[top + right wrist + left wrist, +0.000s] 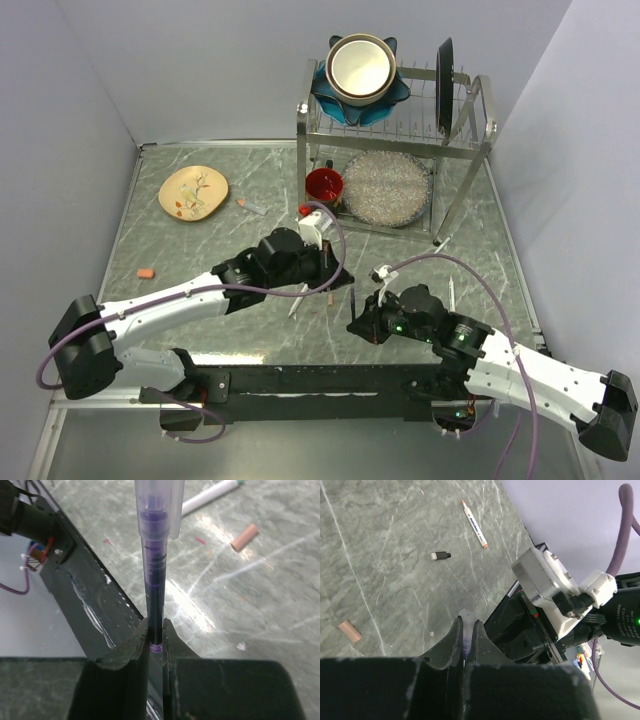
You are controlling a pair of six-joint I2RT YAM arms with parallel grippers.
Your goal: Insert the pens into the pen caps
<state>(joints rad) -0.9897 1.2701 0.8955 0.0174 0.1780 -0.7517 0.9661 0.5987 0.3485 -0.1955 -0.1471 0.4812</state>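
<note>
right fingers (125, 652) clench the purple pen (154, 580), pointing up into the clear cap (159, 505) clenched by left fingers (448, 645).

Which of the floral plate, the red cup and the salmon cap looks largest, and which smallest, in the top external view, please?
1. floral plate
2. red cup
3. salmon cap
The differences are plain; nearness to the camera does not blur this order.

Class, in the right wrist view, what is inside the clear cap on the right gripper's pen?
The upper part of the purple pen shows through the clear cap; its tip is out of view.
</note>
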